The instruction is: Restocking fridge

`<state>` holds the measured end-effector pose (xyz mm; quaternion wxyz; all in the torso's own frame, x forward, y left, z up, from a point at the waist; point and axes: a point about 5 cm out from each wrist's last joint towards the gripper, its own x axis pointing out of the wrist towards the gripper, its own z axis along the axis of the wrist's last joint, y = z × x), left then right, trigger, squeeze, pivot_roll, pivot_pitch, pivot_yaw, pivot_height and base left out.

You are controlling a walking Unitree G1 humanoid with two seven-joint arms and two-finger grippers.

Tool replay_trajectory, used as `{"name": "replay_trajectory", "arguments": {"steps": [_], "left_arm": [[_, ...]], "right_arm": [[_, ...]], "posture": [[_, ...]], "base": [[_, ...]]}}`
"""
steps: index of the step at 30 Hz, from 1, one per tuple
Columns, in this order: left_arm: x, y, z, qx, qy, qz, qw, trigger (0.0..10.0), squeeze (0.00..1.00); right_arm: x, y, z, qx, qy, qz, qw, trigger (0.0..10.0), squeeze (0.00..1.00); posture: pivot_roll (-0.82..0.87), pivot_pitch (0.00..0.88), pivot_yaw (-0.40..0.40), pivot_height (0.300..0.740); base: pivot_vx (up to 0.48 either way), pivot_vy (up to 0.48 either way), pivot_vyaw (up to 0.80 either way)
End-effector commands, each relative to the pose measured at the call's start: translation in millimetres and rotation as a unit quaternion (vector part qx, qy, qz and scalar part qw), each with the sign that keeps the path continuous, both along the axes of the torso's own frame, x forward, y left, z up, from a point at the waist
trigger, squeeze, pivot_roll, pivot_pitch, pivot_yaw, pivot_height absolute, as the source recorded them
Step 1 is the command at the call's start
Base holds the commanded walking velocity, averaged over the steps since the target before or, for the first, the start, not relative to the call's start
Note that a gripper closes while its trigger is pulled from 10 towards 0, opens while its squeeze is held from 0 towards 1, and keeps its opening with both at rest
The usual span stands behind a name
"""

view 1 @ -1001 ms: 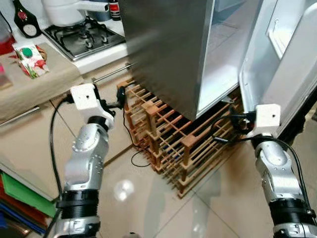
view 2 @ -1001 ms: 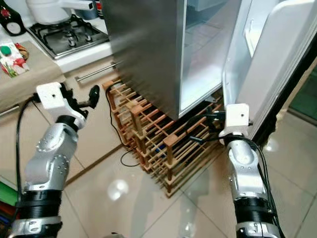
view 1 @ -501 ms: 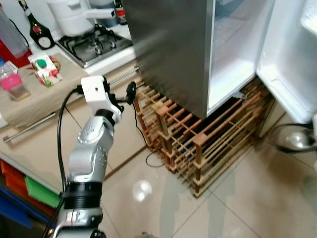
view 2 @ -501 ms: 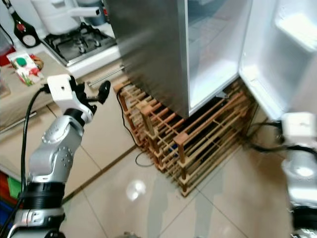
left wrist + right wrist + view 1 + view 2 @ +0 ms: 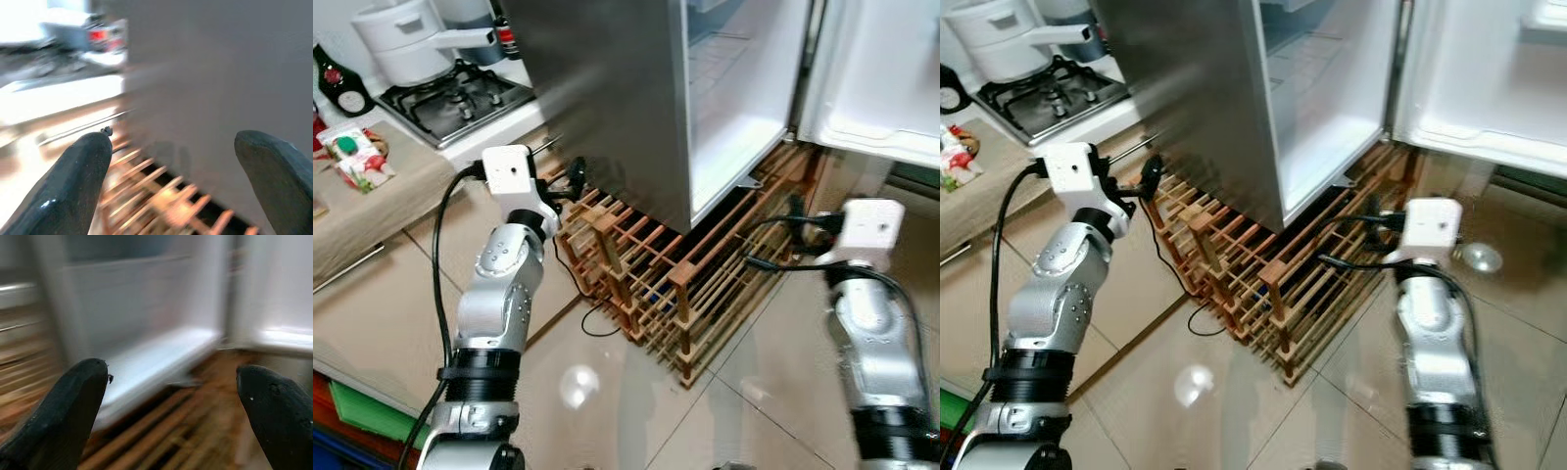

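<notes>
Here we stand before the fridge (image 5: 626, 98), its door (image 5: 871, 69) swung wide to our right so the pale, bare-looking inside is within reach. The fridge sits on top of a wooden rack (image 5: 675, 284) on the tiled floor (image 5: 607, 392), which lifts its lowest shelf off the ground.

Our left gripper (image 5: 570, 182) is raised near the steel side of the fridge, and in the left wrist view its fingers (image 5: 73, 181) are spread apart with nothing between them. Our right gripper (image 5: 773, 240) hovers low by the rack, just below the open compartment; its fingers (image 5: 63, 406) are likewise spread and empty in the right wrist view, which looks toward the fridge's bottom edge.

The goods to restock appear to wait on the table (image 5: 372, 211) to our left, where a carton (image 5: 352, 157) lies, beside the stove (image 5: 455, 98) with a white pot (image 5: 401, 39) and a dark bottle (image 5: 340, 83). We judge that no item has yet been picked up: with the door open, the next step is likely turning toward the table to fetch something.
</notes>
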<state>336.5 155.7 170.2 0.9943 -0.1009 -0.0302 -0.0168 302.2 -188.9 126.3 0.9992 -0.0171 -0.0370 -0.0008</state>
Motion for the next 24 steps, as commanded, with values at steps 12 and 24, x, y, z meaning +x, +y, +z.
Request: {"name": "replay_trajectory", "arguments": {"steps": [12,24], "left_arm": [[-42.4,59.3,-26,0.009,0.038,0.181,0.983,10.0,0.00],[-34.3,27.3,-29,0.090,0.050,0.106,0.989,10.0,0.00]], "right_arm": [[11.2,52.5,-11,0.019,0.055,0.146,0.988,10.0,0.12],[30.3,44.3,8,0.001,0.017,0.145,0.989,10.0,0.13]], "posture": [[0.05,0.000,-0.031,0.740],[0.05,0.000,-0.043,0.740]], "base": [[0.000,-0.440,0.63],[0.000,-0.040,0.61]]}}
